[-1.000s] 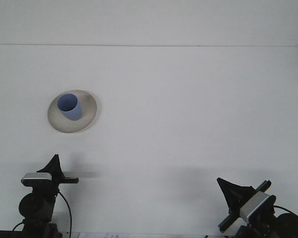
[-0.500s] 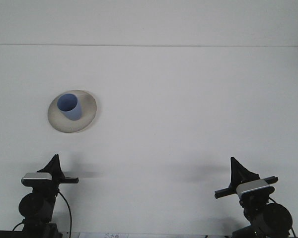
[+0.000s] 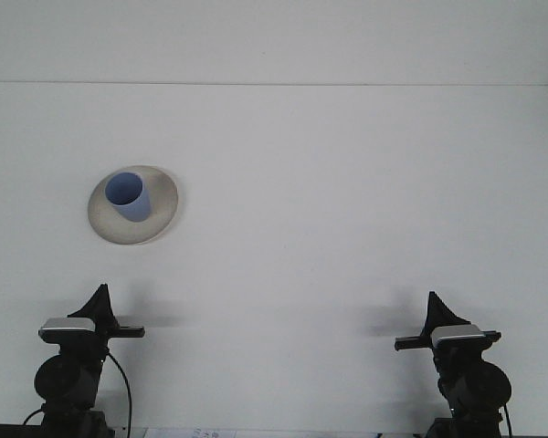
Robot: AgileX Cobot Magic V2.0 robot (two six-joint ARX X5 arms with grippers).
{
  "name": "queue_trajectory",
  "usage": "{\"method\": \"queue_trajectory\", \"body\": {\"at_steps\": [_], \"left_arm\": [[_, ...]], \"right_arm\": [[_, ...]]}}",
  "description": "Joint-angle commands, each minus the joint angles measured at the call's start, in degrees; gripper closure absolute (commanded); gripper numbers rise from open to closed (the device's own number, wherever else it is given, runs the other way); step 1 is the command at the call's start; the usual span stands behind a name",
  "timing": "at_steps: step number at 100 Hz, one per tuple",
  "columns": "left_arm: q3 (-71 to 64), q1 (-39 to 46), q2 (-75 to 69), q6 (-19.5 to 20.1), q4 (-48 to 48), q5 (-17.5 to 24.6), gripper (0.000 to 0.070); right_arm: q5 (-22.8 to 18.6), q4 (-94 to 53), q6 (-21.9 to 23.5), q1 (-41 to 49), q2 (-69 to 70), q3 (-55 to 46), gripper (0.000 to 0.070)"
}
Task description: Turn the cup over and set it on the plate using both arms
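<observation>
Front view
Cup: small blue plastic cup (image 3: 128, 196) stands mouth-up on the round grey-white ceramic plate (image 3: 161, 215), well ahead of the left tool (image 3: 99, 301) and far across from the right tool (image 3: 436, 308).
Counter: plain white counter (image 3: 347, 201).
Tools: both low at the near edge, neither touching anything; finger state cannot be told.
Step judged: placement looks complete; keep both arms clear of the plate.
Hidden: arm bases cut off by the frame; cup's foot on the plate unclear.

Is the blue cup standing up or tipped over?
Standing up. The blue cup sits on the plate with its round opening facing up, so its inside shows.
</observation>
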Motion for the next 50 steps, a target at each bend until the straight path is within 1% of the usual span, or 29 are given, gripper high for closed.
{"method": "queue_trajectory", "body": {"at_steps": [1, 8, 50], "left_arm": [[-1.09, 0.09, -0.09, 0.72, 0.57, -0.31, 0.0687], [-1.11, 0.09, -0.09, 0.72, 0.57, -0.31, 0.0687], [-1.11, 0.09, -0.09, 0.72, 0.57, -0.31, 0.0687]], "right_arm": [[-0.07, 0.48, 1.16, -0.02, -0.26, -0.11, 0.0696], [-0.37, 0.72, 2.78, -0.02, -0.26, -0.11, 0.0696], [-0.15, 1.62, 2.73, -0.02, -0.26, -0.11, 0.0696]]}}
